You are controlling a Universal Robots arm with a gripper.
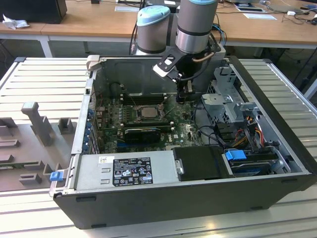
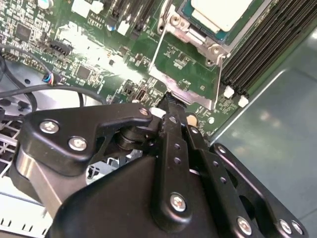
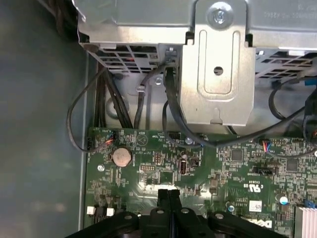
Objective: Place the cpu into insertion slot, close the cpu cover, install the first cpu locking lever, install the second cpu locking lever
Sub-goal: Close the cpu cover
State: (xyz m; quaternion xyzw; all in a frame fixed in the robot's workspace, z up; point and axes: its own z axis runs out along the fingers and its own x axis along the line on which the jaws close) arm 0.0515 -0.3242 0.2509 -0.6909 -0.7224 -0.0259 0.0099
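- My gripper (image 1: 184,97): fingers (image 3: 162,197) pressed together, seam closed in both wrist views, nothing pinched between them.
- Tips point down at the motherboard (image 3: 198,163), hovering close above it. I can't tell whether they touch.
- In the second wrist view my gripper (image 2: 167,99) sits right at the outer corner of the socket's metal surround, on the bare green patch side, not over the chip.
- Key relation: the cpu (image 1: 147,112) lies toward the exterior view's left of my tips and a little nearer that camera. It is just beside them, not under them.
- The cpu (image 2: 223,12) is seated flat in the insertion slot (image 1: 133,114), pin field fully hidden under it.
- The cpu cover (image 2: 195,38) looks to be still open, raised off the chip on my tips' side, green board showing through its window.
- Thin lever rods run along the socket edges; I can't tell whether either is hooked.
- Memory slots (image 2: 267,44) run beside the socket on its far side from me, parallel to its edge.
- Behind my wrist: the drive cage (image 3: 218,59) with black cables (image 3: 171,114) dropping to the board, and a coin cell (image 3: 122,156) near the board's corner.
- All of this sits inside the open computer case (image 1: 198,198).
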